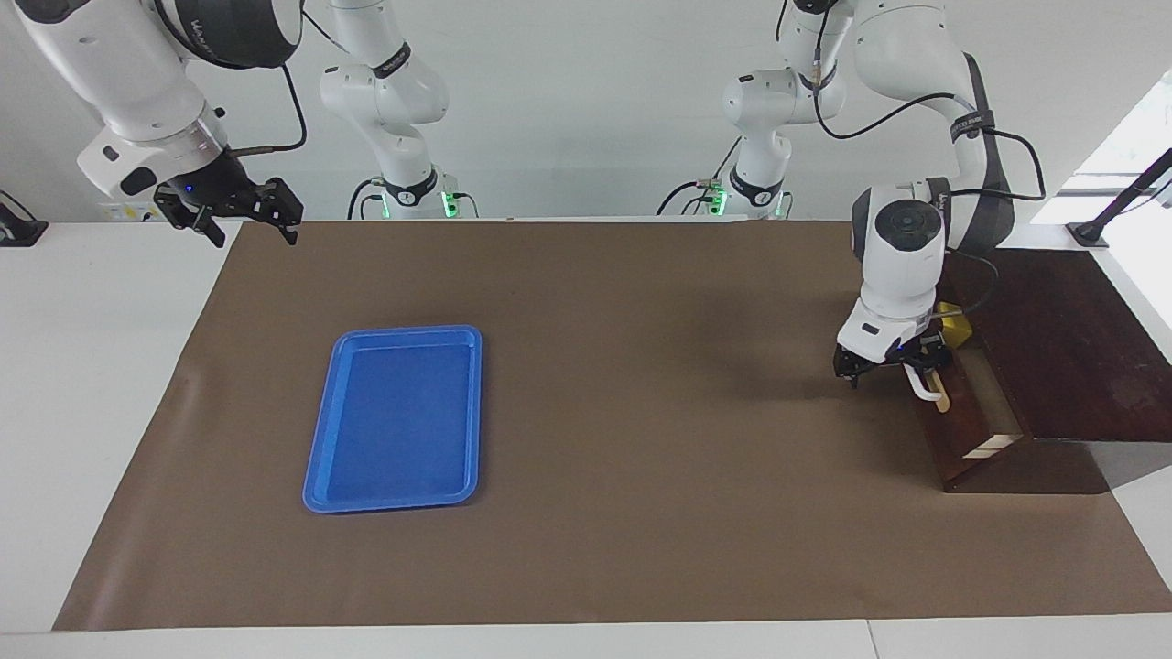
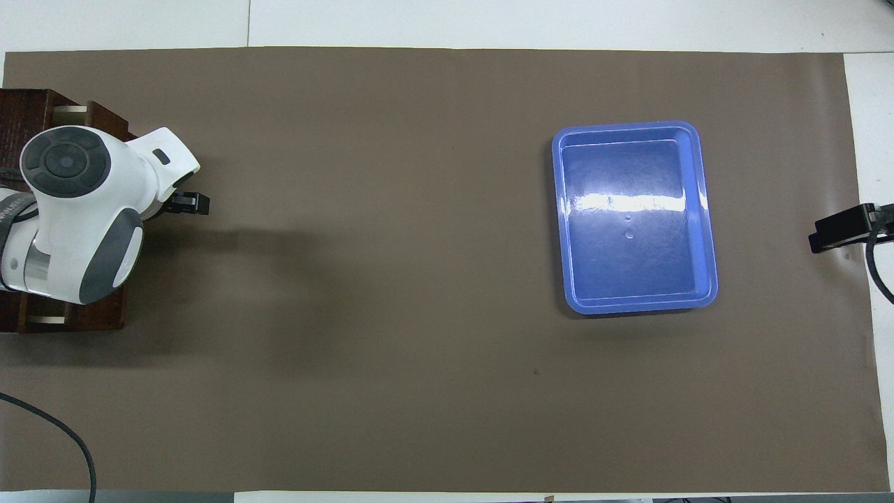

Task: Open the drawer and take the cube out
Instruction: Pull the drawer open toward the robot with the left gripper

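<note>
The drawer (image 1: 957, 441) of the dark wooden box (image 1: 1062, 339) stands partly pulled out and shows its pale interior. The yellow cube (image 1: 954, 333) lies inside it at the end nearer to the robots. My left gripper (image 1: 893, 371) is at the drawer's white handle (image 1: 927, 392), open, its fingers astride the bar, one between bar and drawer front. In the overhead view the left wrist covers the drawer, the cube is hidden there, and one finger (image 2: 190, 203) sticks out. My right gripper (image 1: 254, 233) waits open above the mat's short end opposite the box.
A flat blue tray (image 1: 394, 421) (image 2: 632, 216) lies on the brown mat toward the right arm's end. The wooden box (image 2: 24, 108) stands at the left arm's end. A black cable (image 2: 63, 433) hangs from the left arm.
</note>
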Robot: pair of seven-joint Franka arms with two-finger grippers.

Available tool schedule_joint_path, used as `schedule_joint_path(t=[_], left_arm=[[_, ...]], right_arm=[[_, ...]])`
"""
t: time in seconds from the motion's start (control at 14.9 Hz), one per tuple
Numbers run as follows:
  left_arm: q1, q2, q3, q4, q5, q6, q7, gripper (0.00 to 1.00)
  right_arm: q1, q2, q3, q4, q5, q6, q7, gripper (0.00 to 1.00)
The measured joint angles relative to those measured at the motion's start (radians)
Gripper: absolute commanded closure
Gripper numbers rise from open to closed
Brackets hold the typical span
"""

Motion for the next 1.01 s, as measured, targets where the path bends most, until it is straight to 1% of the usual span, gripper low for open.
schedule_joint_path(t=[0.2,0.47,0.81,1.01], left_arm=[[-0.066,0.000,0.001,0.003,-0.026,-0.004,-0.104,0.00],[-0.127,0.001,-0.002,0.007,-0.069,-0.022,-0.138,0.00],[-0.136,0.001,-0.001,0.016,-0.079,-0.040,-0.142,0.00],[-0.131,0.004,0.005,0.073,-0.094,-0.123,-0.148,0.00]], right_arm=[[0.000,0.000,0.000,0.000,0.000,0.000,0.000,0.00],[0.000,0.000,0.000,0.000,0.000,0.000,0.000,0.00],[-0.002,0.000,-0.001,0.000,0.000,0.000,0.000,0.00],[-0.002,0.000,0.000,0.000,0.000,0.000,0.000,0.00]])
